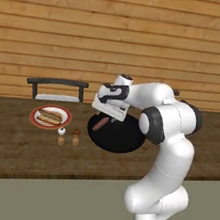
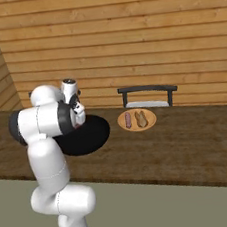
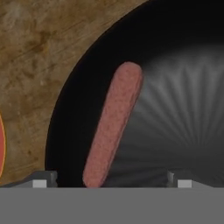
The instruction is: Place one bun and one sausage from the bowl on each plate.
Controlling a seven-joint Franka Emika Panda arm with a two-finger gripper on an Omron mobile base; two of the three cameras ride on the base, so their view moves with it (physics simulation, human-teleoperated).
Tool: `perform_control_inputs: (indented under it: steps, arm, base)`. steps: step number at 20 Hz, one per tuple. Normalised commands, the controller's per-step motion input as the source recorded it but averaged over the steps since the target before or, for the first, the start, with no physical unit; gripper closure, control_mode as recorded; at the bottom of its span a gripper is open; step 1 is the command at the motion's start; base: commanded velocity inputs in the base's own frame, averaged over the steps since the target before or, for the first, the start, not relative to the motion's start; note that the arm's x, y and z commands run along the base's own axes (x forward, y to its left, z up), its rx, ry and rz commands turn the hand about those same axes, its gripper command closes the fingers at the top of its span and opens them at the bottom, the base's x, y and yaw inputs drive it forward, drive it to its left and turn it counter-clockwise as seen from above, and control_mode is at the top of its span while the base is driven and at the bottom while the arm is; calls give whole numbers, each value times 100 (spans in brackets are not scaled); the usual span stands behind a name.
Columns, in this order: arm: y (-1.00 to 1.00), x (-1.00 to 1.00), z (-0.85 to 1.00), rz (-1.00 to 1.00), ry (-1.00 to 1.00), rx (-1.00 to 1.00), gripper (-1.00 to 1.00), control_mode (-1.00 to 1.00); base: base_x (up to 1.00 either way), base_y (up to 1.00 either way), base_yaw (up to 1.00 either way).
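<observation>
One reddish-brown sausage lies in the left part of the black bowl, seen also as sausage in the bowl. My gripper hovers just above it, open, with the sausage's near end between the fingertips; in the left base view the gripper points down over the bowl. The red-rimmed plate to the bowl's left holds a bun. The tan-orange plate to the bowl's right holds a sausage and a bun.
Two small shakers stand in front of the red-rimmed plate, left of the bowl. A dark chair stands behind the wooden table, another chair behind the tan plate. A plank wall lies beyond.
</observation>
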Motion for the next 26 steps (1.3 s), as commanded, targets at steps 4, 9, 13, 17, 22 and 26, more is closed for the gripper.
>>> perform_control_inputs:
  steps: [4, 9, 13, 17, 22, 26]
  arm:
    - [11, 2, -30, 0, -1, 1, -100, -100]
    - [18, 10, -45, 0, 0, 0, -100, -100]
    - [10, 8, -35, 0, 0, 0, -100, -100]
    - [3, 2, -28, 0, 0, 0, -100, -100]
    - [1, -11, -16, 0, 0, 1, -100, -100]
    - [9, -55, -29, 16, -8, 6, -100, -100]
  base:
    - [0, 0, 0]
    - [0, 0, 0]
    - [0, 0, 0]
    - [0, 0, 0]
    - [0, 0, 0]
    - [0, 0, 0]
